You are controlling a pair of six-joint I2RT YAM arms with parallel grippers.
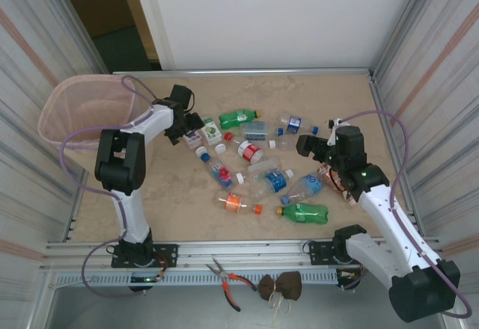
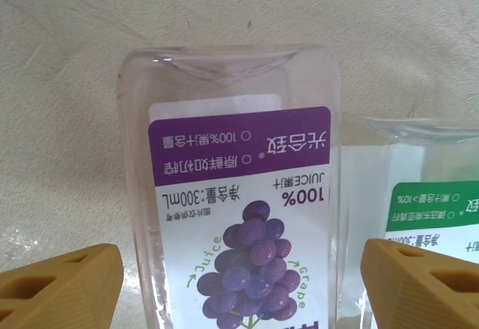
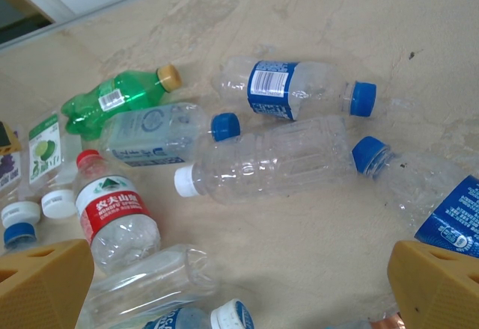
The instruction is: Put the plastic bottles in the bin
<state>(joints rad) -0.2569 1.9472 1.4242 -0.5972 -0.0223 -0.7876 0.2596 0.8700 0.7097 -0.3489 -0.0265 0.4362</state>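
Note:
Several plastic bottles lie scattered mid-table, among them a green one (image 1: 238, 117), a red-labelled one (image 1: 249, 152) and an orange-labelled one (image 1: 236, 203). The pale pink bin (image 1: 75, 112) stands at the far left. My left gripper (image 1: 187, 123) is open low over a clear grape-juice bottle (image 2: 239, 217) with a purple label. Its tan fingers (image 2: 60, 288) stand on either side of that bottle, apart from it. A green-labelled juice bottle (image 2: 419, 194) lies beside it. My right gripper (image 3: 239, 284) hangs open with nothing in it, above a clear white-capped bottle (image 3: 277, 157) and a blue-labelled one (image 3: 299, 90).
Corrugated metal walls close in the table on the left and right, and a white wall with a dark doorway stands at the back. Red-handled pliers (image 1: 228, 277) and a brown pouch (image 1: 281, 286) lie on the front rail between the arm bases.

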